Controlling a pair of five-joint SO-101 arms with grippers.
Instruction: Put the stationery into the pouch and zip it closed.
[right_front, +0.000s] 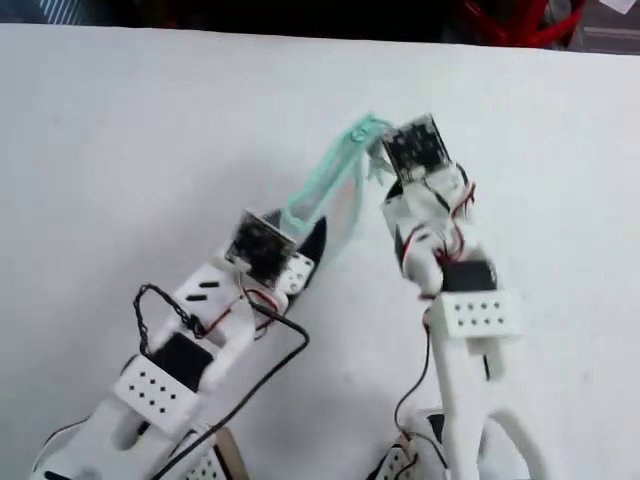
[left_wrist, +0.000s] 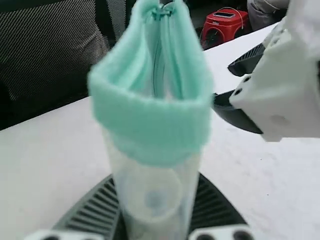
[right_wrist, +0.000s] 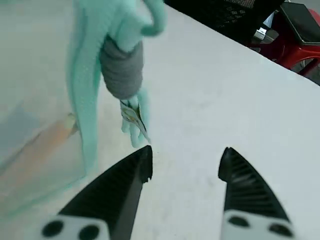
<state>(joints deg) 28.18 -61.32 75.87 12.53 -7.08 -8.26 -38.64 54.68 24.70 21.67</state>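
Pouch (right_front: 325, 190): clear plastic body, mint-green fabric trim along the top edge and around the ends, with a zip (left_wrist: 161, 45) of the same green running down the middle of the trim. It sits mid-table, between the two grippers, running slantwise from its near-left end to its far-right end. Can't tell how far the zip is closed, or whether the far end touches the table (right_front: 120, 130).

Left gripper (left_wrist: 155, 207) is clamped on the pouch's near-left end, with a ribbed black finger (left_wrist: 95, 212) pressed on each side of the clear wall. Something round shows through the plastic there, too blurred to identify.

Right gripper (right_wrist: 187, 162) has its jaws spread wide with nothing between them. It's just beside the pouch's far-right end. A grey sleeve (right_wrist: 122, 70) hangs on the green end loop there, with a small tag (right_wrist: 134, 116) below it, close to one black fingertip (right_wrist: 144, 159) but not touching. The left wrist view shows the right gripper (left_wrist: 234, 87) right of the pouch, still gaping.

An orange streak (right_wrist: 47, 145) is visible through the clear wall; shape not readable.

Table is plain white.
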